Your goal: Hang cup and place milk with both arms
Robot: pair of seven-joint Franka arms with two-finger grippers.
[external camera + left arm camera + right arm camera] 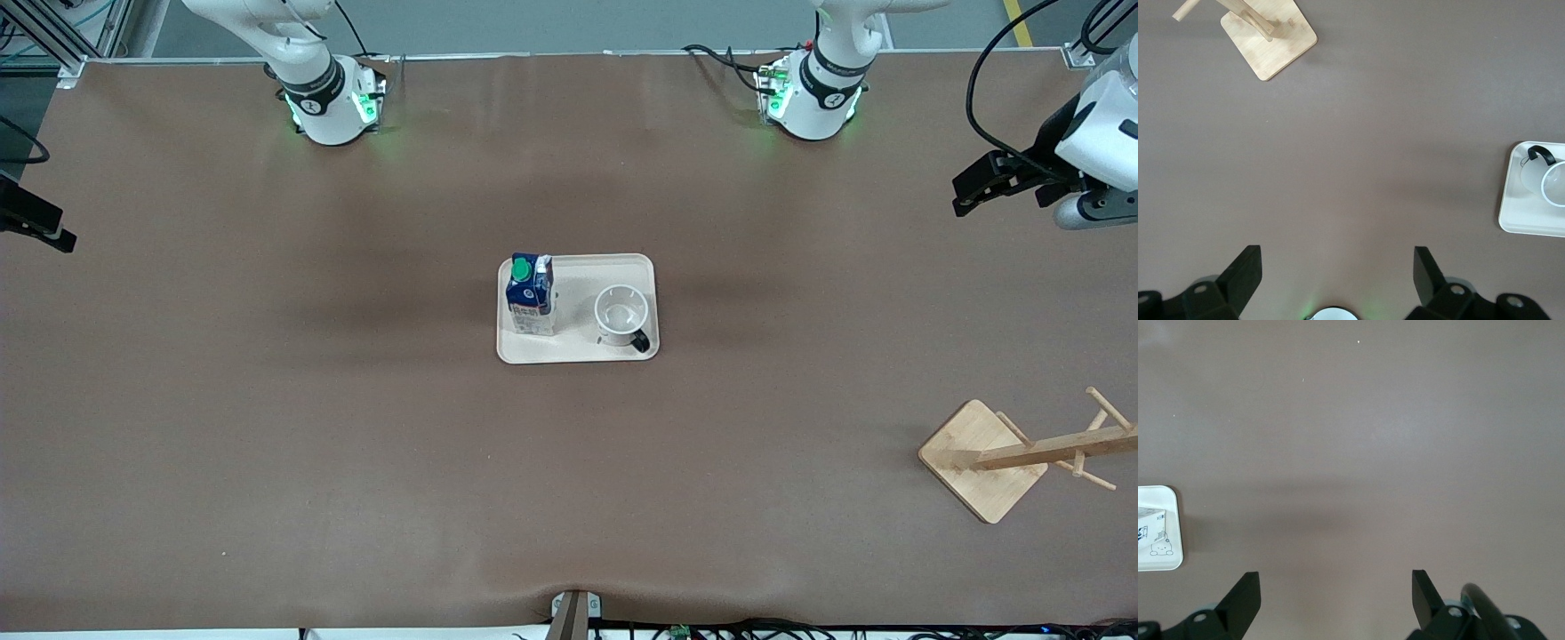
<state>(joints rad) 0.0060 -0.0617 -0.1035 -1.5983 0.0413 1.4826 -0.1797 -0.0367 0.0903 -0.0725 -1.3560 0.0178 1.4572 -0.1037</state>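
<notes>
Start at the right arm's end of the desk [267, 427]: your right end effector [1331, 597] hangs high over bare brown surface, its two fingers spread wide with nothing between them. From there the tray [578, 354] lies well off toward the middle of the desk; only its corner shows in the right wrist view.

On that tray the milk [531, 295] stands upright at the side toward the right end effector, green cap up. The cup [621, 316] sits beside it on the same tray, mouth up, at the side toward the left end effector, its black handle turned toward the front camera. The two are close but apart.

At the left arm's end, your left end effector [1337, 273] is also up in the air, fingers fully parted and empty. The tray with the cup lies off to one side of it, the wooden cup rack [1031, 453] ahead of it, nearer the front camera, well apart from the tray.

Nothing is grasped yet, so you appear to be at the opening step. Next, each end effector probably needs to travel inward and descend: the right onto the milk's sides, the left onto the cup's rim or wall, leaving the handle free for a rack peg. Mind the small gap between the two.
</notes>
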